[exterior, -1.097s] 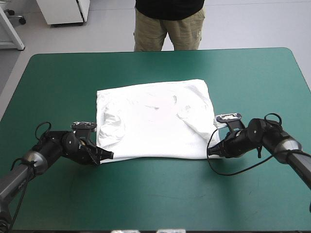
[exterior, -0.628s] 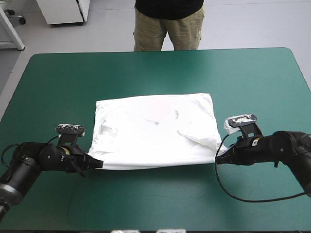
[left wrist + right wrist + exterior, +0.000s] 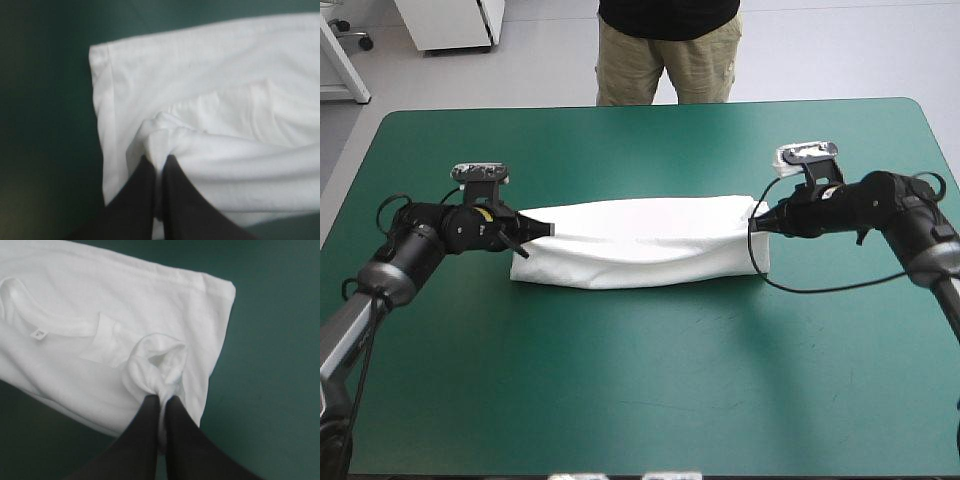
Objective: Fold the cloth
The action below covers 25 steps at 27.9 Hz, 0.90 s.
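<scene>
**Desk:** What are the grippers doing?

**Photographer:** The left gripper [image 3: 159, 162] is pinching a bunched fold of the white T-shirt [image 3: 640, 240], its black fingers pressing all but together on the fabric. The right gripper [image 3: 161, 399] is doing the same at the opposite end, clamping a rolled twist of cloth.

**Desk:** And the garment itself?

**Photographer:** It is lying only partly on the teal-green table [image 3: 640, 400], its near edge held up in mid-fold, stretching from one gripper to the other.

**Desk:** Are the wrist cameras adding anything?

**Photographer:** They are. The right wrist view is showing the collar [image 3: 50, 315] and a small label [image 3: 36, 333] on the flat layer ahead of the gripper, and neither is showing from above. The left wrist view is showing a hemmed edge [image 3: 100, 100] lying flat beside the fingers. Only the high view is showing both arms at once.
</scene>
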Each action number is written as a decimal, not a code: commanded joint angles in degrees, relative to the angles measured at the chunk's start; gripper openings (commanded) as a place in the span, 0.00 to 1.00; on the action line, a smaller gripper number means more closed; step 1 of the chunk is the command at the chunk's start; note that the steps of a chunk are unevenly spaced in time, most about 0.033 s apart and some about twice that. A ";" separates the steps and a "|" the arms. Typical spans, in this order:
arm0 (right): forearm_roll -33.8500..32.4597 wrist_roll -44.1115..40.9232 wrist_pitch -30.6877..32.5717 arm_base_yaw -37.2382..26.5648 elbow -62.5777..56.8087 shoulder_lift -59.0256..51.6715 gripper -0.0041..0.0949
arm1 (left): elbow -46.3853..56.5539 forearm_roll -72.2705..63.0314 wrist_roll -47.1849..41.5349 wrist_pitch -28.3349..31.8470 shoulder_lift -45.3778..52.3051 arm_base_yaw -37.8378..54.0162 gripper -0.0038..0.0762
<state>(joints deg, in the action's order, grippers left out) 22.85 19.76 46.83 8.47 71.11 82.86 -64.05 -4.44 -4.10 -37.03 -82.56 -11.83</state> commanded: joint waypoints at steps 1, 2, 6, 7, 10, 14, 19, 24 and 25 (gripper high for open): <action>2.47 1.50 -2.51 -0.52 8.53 6.15 0.02 | -7.44 -0.19 -1.33 7.10 -5.03 -0.06 0.04; 2.62 1.50 -2.40 -0.52 10.15 8.09 0.02 | -8.44 -0.19 -1.46 7.39 -6.26 -0.06 0.04; 1.66 0.83 -2.64 -0.52 15.36 14.36 0.02 | -11.51 2.58 -3.36 7.61 -10.71 0.21 0.04; 1.56 0.72 -2.74 -0.52 16.39 15.59 0.02 | -11.93 3.83 -4.62 7.61 -11.71 0.72 0.04; 1.11 0.57 -3.28 -0.52 18.50 18.33 0.02 | -11.96 4.44 -5.89 7.76 -12.81 3.34 0.04; 0.68 0.85 -4.35 -0.52 19.55 20.54 0.03 | -11.85 3.82 -5.15 7.26 -12.85 5.99 0.04; 0.68 0.80 -4.63 -0.52 19.55 22.22 0.12 | -11.85 3.68 -4.07 7.62 -12.85 6.27 0.04; 0.68 1.02 -5.10 -0.52 19.55 22.59 0.36 | -11.85 3.38 -2.52 7.87 -12.85 6.27 0.08; 0.68 1.02 -5.39 -0.52 19.77 22.59 0.46 | -11.85 3.38 -1.65 7.76 -12.85 6.27 0.20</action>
<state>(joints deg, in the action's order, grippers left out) 22.86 20.18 43.97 8.46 88.67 108.51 -73.92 -0.83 -6.86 -32.10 -98.22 -5.62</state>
